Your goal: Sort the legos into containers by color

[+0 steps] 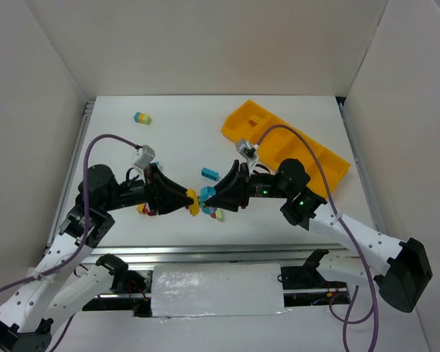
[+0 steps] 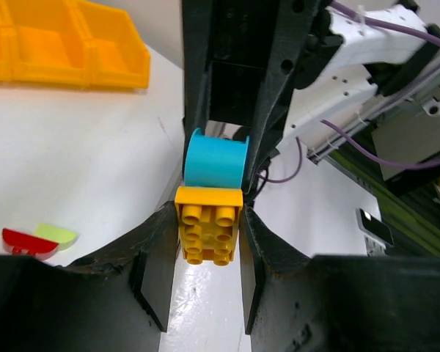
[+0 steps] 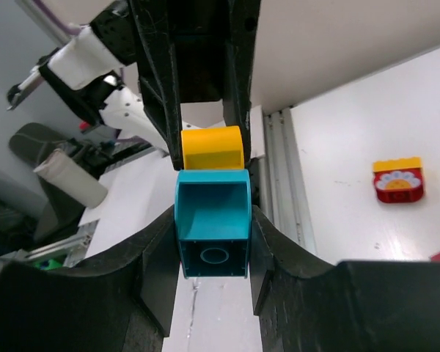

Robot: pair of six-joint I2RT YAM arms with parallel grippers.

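A two-colour clump of legos hangs above the table between both grippers. My left gripper is shut on its yellow brick, whose studs face the left wrist camera. My right gripper is shut on the teal brick joined to it. In the top view the left gripper and the right gripper meet tip to tip near the table's front middle. The orange-yellow tray of containers lies at the back right. Loose legos: a yellow-teal clump, a teal brick, a red-and-yellow brick.
Small red and pale green pieces lie on the table under the left arm, and more small pieces sit just below the gripper tips. White walls enclose the table on three sides. A metal rail runs along the front edge.
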